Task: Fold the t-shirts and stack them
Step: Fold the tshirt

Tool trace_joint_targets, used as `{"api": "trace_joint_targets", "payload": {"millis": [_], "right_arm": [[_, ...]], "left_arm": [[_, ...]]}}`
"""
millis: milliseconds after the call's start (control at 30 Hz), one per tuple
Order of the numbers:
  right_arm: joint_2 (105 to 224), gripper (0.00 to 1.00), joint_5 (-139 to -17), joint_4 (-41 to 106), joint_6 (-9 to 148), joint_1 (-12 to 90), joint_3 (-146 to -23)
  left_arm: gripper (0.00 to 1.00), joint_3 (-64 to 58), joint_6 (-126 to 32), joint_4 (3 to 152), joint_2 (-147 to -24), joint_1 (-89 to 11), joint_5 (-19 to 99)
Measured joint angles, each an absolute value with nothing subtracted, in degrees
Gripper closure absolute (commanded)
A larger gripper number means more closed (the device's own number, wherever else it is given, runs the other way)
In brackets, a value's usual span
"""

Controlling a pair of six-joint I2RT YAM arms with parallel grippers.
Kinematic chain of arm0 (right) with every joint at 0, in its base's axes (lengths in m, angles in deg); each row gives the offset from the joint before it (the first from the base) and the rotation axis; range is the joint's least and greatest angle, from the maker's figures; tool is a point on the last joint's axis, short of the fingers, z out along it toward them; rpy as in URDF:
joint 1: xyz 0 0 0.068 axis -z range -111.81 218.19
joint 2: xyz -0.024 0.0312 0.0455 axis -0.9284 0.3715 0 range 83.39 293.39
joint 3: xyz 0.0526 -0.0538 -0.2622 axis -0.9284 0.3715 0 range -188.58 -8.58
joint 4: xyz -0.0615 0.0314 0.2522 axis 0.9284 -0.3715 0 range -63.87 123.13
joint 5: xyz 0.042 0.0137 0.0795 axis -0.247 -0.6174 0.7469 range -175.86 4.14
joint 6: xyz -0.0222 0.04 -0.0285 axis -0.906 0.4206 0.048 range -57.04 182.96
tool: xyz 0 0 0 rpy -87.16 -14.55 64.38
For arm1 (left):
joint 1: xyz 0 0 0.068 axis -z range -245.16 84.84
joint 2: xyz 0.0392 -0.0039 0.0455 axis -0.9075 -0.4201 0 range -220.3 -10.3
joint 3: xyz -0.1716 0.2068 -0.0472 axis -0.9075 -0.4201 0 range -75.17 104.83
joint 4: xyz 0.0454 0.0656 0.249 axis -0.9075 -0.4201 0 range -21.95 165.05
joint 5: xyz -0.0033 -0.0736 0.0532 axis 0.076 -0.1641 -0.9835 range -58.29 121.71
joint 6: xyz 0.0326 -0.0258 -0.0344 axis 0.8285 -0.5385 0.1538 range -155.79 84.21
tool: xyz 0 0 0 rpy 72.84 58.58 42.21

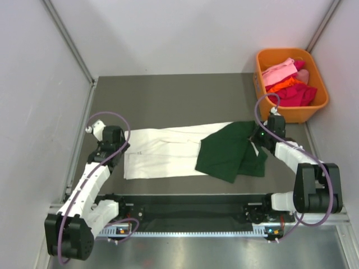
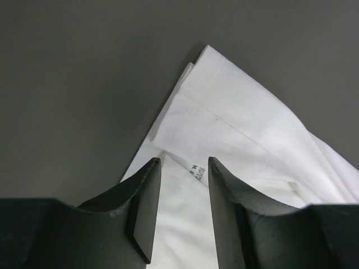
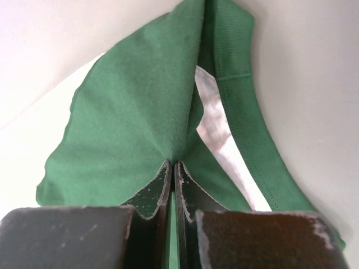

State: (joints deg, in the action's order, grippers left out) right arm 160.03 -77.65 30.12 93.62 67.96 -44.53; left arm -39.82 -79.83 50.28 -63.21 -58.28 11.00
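The cream-white t-shirt (image 1: 168,148) lies flat as a long band. Its long axis runs left to right across the table (image 1: 168,95), and the right end sits slightly farther from the arm bases than the left. The dark green t-shirt (image 1: 230,151) lies rumpled over that right end. Its long axis runs diagonally from near-left to far-right.

The left gripper (image 1: 124,150) is at the left end of the cream-white t-shirt. In the left wrist view the left gripper (image 2: 182,168) has its jaws apart at a moderate gap, with white cloth (image 2: 235,145) visible between and beyond them. The right gripper (image 1: 259,140) is at the far-right edge of the green cloth. In the right wrist view its jaws are closed on a pinched fold of green fabric (image 3: 140,112).

The table surface is dark grey and matte, enclosed by plain white walls (image 1: 185,28). An orange basket (image 1: 297,115) holding pink and red clothes stands at the far-right corner, near the right gripper. Bare table shows on the far side of both shirts and along the near edge.
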Motion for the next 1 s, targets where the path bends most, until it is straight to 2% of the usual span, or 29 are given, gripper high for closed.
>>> {"api": "trace_joint_targets", "payload": {"millis": [133, 300, 600, 867, 1000], "right_arm": [[159.75, 0.97, -77.72, 30.04, 93.64, 69.49, -43.39], [160.78, 0.77, -77.02, 30.54, 93.55, 69.56, -43.17], [162.59, 0.6, -74.97, 31.39, 93.49, 69.62, -43.11], [163.31, 0.59, -73.41, 33.21, 93.46, 69.62, -43.08], [163.44, 0.59, -72.89, 33.84, 93.46, 69.62, -43.06]], "left_arm": [[0.56, -40.1, -79.8, 50.6, -64.45, -58.28, 10.76], [0.55, -40.43, -79.34, 52.09, -65.94, -58.28, 10.91], [0.55, -40.76, -77.75, 56.51, -74.2, -59.33, 13.66], [0.56, -41.69, -77.55, 59.68, -80.23, -60.88, 17.57], [0.62, -43.33, -77.62, 61.58, -80.71, -61.04, 18.71]]}}
